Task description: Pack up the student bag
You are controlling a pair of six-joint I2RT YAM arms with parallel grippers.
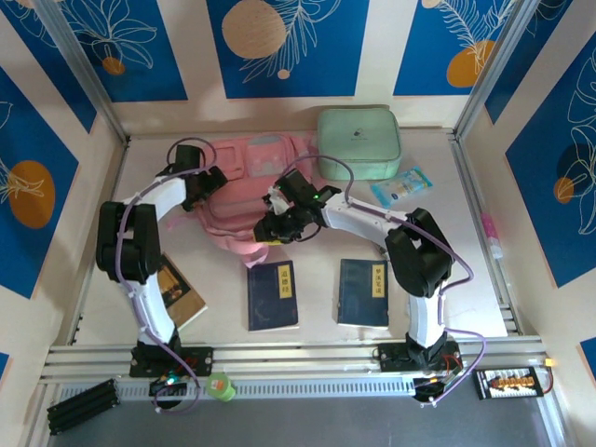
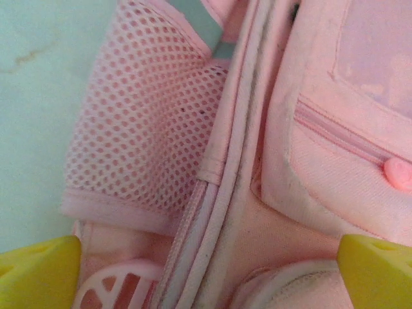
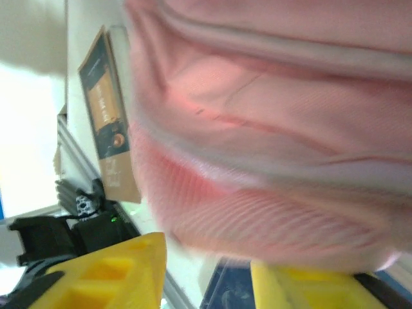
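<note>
From 9 o'clock: the brown book [image 1: 179, 291] lies half under the left arm, so a swing of that elbow could likely knock it toward the desk [image 1: 317, 277] edge. The left hand [image 2: 206, 283] hangs wide open, its yellow fingers [image 2: 38, 273] set far apart over the student bag [image 1: 247, 158], which lies flat at 12 o'clock. Below it are a mesh pocket [image 2: 141, 129] and a ridge of piping. If it closes here, it would probably catch loose mesh or a seam rather than a zip pull, and the soft cloth could slide out or bunch up.

At 6 o'clock of the bag, the right hand [image 3: 206, 277] meets the lower edge. Its fingers stand apart, and blur hides whether any fold is pinched between them. A pull from there may drag the whole limp bag instead of lifting one layer. It may also nudge the nearer blue book [image 1: 272, 294].

As for containers, the mesh pocket looks flat with nothing seen in it. The front pocket's zip [image 2: 347, 141] runs closed to its pink pull [image 2: 399, 172]. No open mouth of the bag shows, and nothing can be seen inside it. At 1 o'clock the mint case [image 1: 358, 140] sits zipped shut, its contents hidden
</note>
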